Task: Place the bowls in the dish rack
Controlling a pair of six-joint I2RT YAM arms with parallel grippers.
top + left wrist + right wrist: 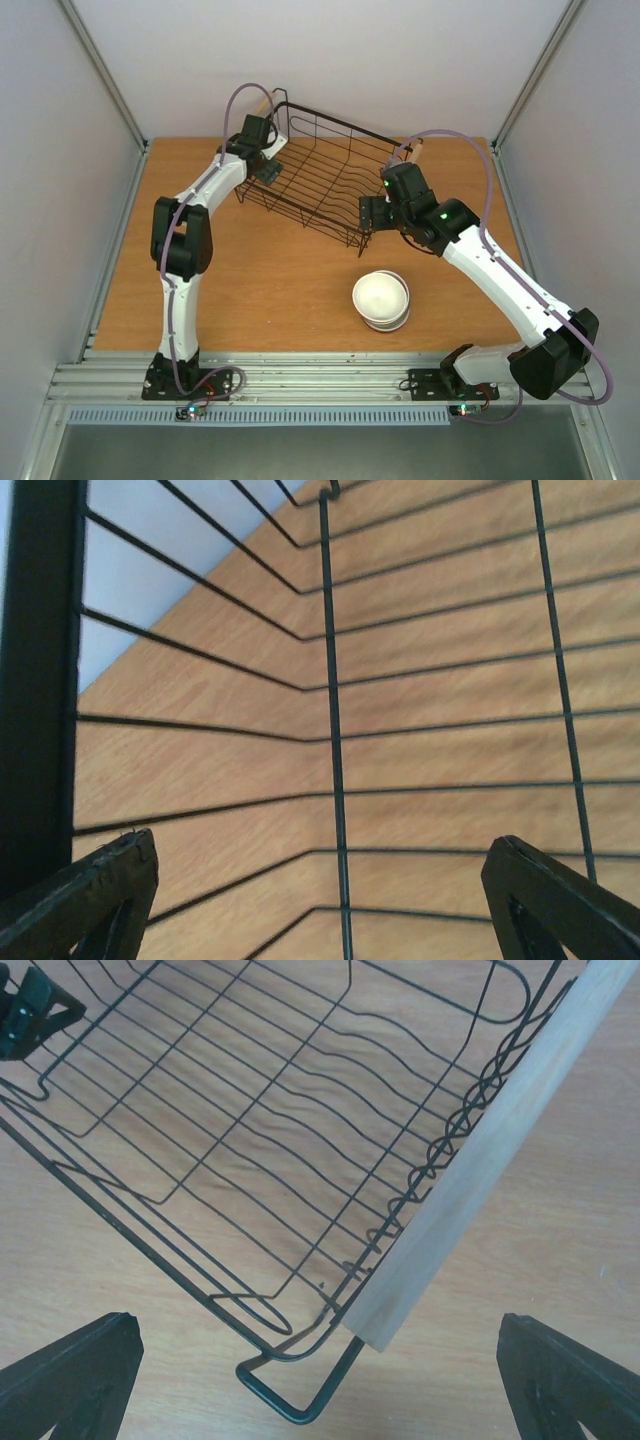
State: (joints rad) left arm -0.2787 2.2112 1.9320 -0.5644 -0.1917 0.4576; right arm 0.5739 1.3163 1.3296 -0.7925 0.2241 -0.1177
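The dish rack [318, 168], a black wire basket, stands at the back middle of the table with nothing in it. The bowls [381, 298] sit nested as one stack in front of it, the top one creamy white. My left gripper [268, 172] is open at the rack's left wall; in the left wrist view the rack's wires [335, 730] run between its fingers [100, 890]. My right gripper [366, 214] is open at the rack's near right corner. The right wrist view shows that corner [290, 1400] and the wooden handle [480, 1160] between the spread jaws.
The wooden table [260, 280] is walled by grey panels left, right and back. A metal rail [320, 375] carrying the arm bases runs along the near edge. My left gripper also shows in the right wrist view [28, 1010], across the rack.
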